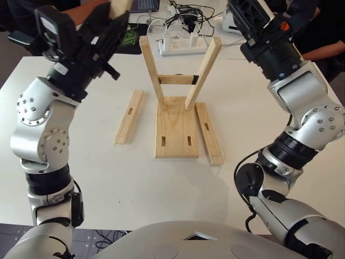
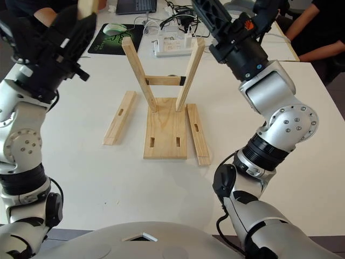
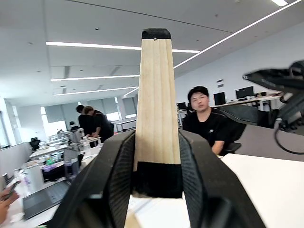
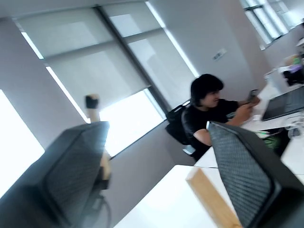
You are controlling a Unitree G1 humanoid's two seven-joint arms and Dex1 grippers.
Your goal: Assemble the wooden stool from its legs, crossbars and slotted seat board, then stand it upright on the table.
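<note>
Left gripper (image 3: 156,142) grips wooden bar (image 3: 156,85) (right gripper (image 4: 159,166) agape).

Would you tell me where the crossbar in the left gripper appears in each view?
Left eye: crossbar at the top edge, left of centre.
Right eye: top-left edge.
Left wrist: clamped between the fingers.
Right wrist: probably the capped stick beyond one finger.
Shared landmark: the white table.

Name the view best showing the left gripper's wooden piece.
Left wrist view: the wooden piece sits clamped in the left gripper, black-capped end visible. Eye views catch just its pale end; right wrist view, perhaps a distant tip.
</note>
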